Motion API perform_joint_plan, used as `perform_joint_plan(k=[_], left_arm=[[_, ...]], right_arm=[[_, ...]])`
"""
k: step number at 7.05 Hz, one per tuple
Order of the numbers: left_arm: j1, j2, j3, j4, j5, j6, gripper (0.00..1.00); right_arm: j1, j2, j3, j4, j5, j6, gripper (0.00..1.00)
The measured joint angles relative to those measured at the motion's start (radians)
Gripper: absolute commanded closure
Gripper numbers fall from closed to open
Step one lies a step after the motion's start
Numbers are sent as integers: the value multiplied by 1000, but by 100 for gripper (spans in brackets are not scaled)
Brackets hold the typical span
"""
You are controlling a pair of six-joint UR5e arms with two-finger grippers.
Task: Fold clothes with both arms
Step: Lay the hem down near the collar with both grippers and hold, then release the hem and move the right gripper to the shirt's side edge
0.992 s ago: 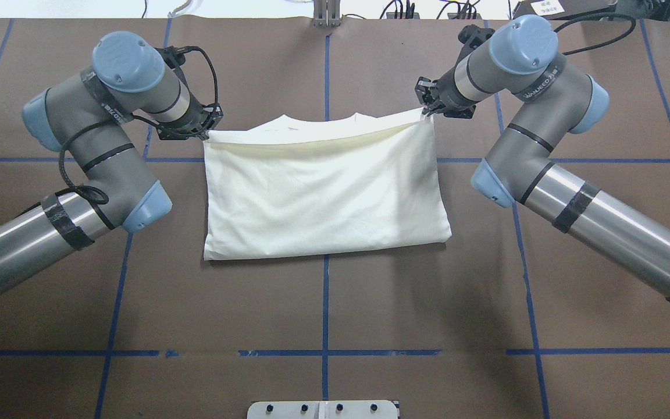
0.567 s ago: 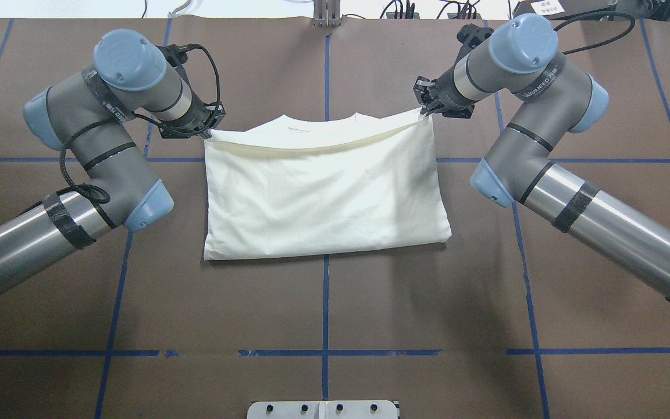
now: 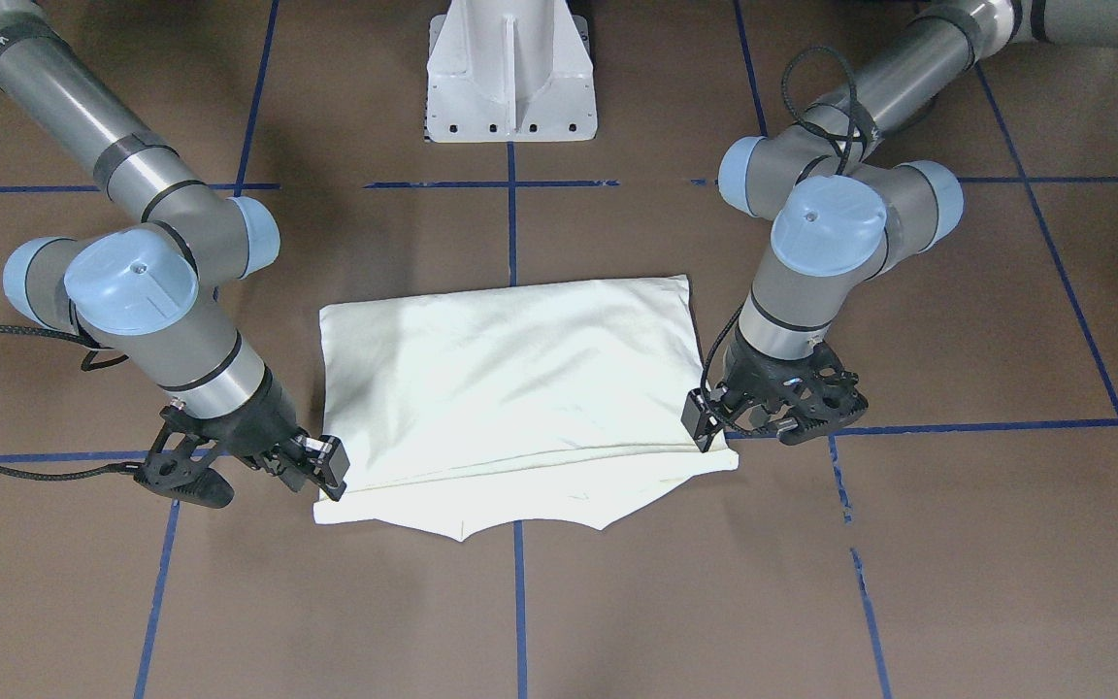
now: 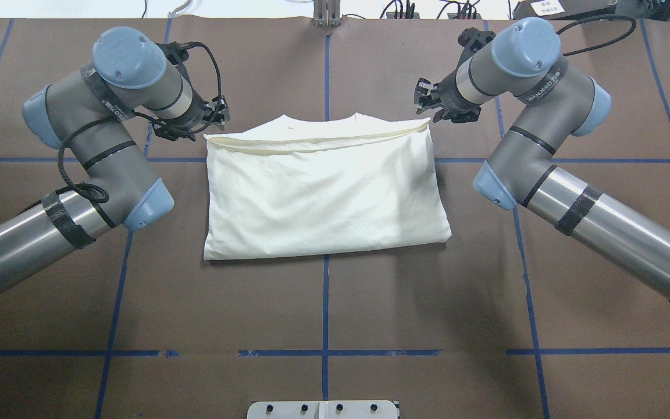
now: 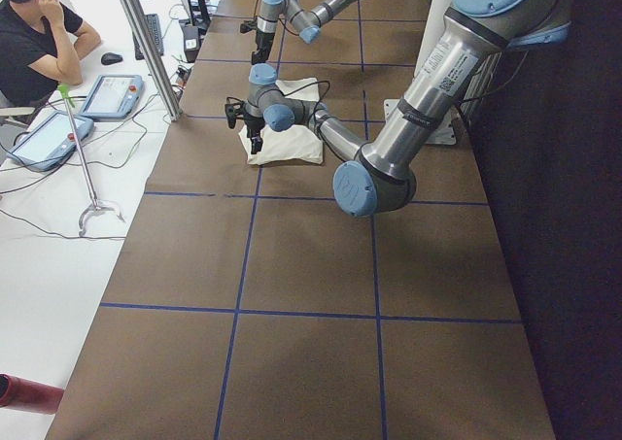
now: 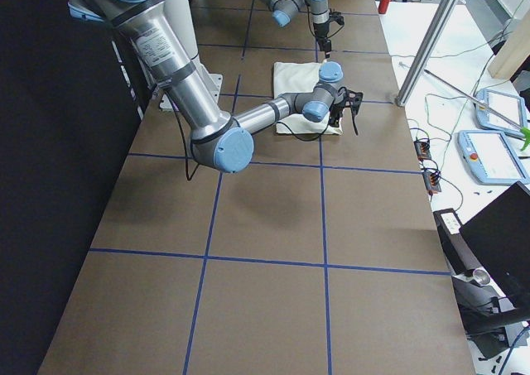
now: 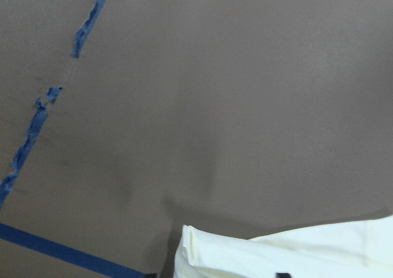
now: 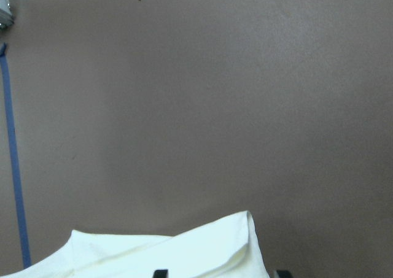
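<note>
The right jaws stand parted and hold nothing: in the right wrist view two dark fingertips (image 8: 159, 273) show at the lower border, and one corner of the shirt (image 4: 323, 192) lies loose between them. The left jaws also hold nothing, because the corner on their side lies flat on the tabletop (image 4: 224, 302) just beside them. They look parted, and two tips show in the left wrist view. Between the two jaws runs the folded-over edge (image 4: 312, 148) of the shirt, and just beyond it the collar (image 4: 323, 127) comes out from under the upper layer. From the jaws toward the robot the cloth spreads as a flat rectangle, plain side up with no print to see, and it ends at the crease (image 4: 323, 247) on the robot's side. Its long axis goes from the left jaws to the right jaws, across the tabletop, and the collar points away from the robot. The left arm (image 4: 108, 151) and the right arm (image 4: 533, 145) bend in from the two short ends. I judge that the fold of the lower half onto the shoulders is laid, and that the step in hand is the letting go. The next move probably calls for lifting both jaws up and outward without dragging the corners, then for a grip on one short end to fold it over the other.
</note>
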Motion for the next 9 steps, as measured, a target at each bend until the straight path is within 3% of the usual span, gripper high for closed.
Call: perform_joint_plan(k=[2, 4, 6, 7, 9], left_arm=[[-4, 21, -86, 40, -4, 5, 0], [-4, 30, -124, 62, -6, 1, 0], [-3, 57, -173, 74, -7, -1, 0], [-3, 62, -182, 76, -7, 0, 0], [-2, 65, -186, 77, -8, 1, 0]], right_arm=[[-49, -102, 140, -9, 6, 9, 0], [-157, -261, 318, -14, -68, 42, 0], [-243, -350, 400, -16, -125, 57, 0], [-263, -363, 407, -16, -133, 58, 12], [-279, -370, 408, -17, -137, 59, 74]])
